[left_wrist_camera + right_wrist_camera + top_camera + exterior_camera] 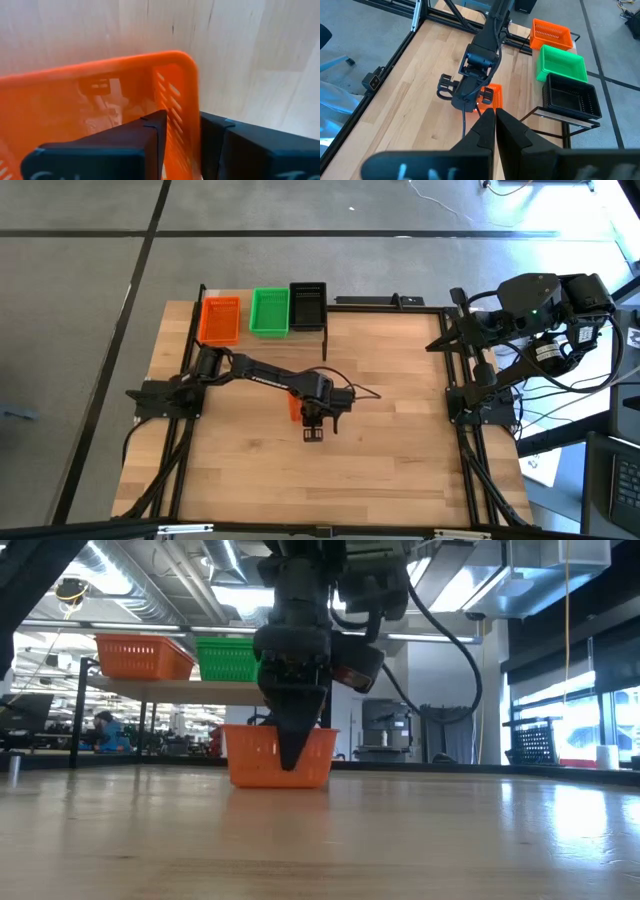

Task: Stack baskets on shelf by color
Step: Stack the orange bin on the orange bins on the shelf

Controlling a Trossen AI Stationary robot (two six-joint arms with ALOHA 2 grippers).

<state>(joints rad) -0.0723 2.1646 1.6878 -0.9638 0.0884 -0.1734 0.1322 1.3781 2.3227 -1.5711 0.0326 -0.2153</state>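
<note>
At the middle of the surface (pixel 400 430), the left hand (pixel 181 150) pinches one short wall of an orange basket (pixel 265 755) between its fingers. Its long side runs toward the far shelf (pixel 330 320), where orange, green and black baskets sit. The right hand (pixel 495 116) waits shut, far off.

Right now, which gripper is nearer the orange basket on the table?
Left. The left gripper straddles one wall of the orange basket at mid-table, one finger inside and one outside. The right gripper is shut, far off above the table's right edge.
</note>
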